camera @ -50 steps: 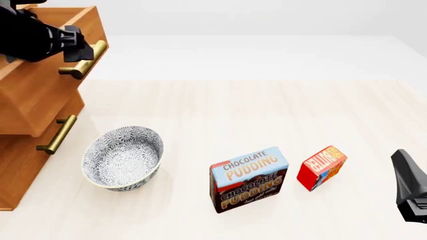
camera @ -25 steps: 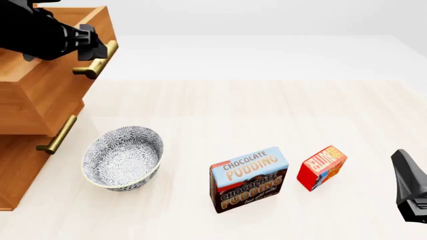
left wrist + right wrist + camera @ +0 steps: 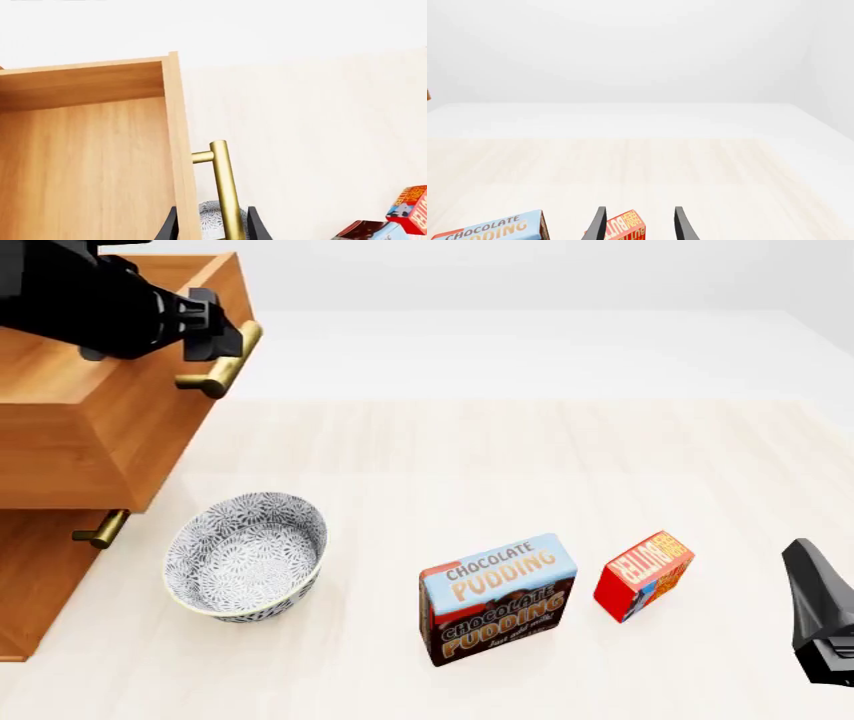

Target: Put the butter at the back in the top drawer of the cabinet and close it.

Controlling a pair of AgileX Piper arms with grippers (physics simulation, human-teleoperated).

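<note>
So the left gripper (image 3: 214, 337) was clamped on the top drawer's (image 3: 100, 430) brass handle (image 3: 225, 192), drawer pulled well out of the cabinet (image 3: 34, 580). Risk: overpulling could've tipped it. Butter (image 3: 643, 575) sat near-right beside the pudding box (image 3: 499, 598), right gripper (image 3: 638, 225) open, hovering nearby.

Left gripper (image 3: 220, 343): fingers straddle top drawer handle (image 3: 224, 360), apparently clamped on it. Right gripper (image 3: 637, 225): fingers parted, nothing gripped, arm low near table (image 3: 534, 460) right front edge.
</note>
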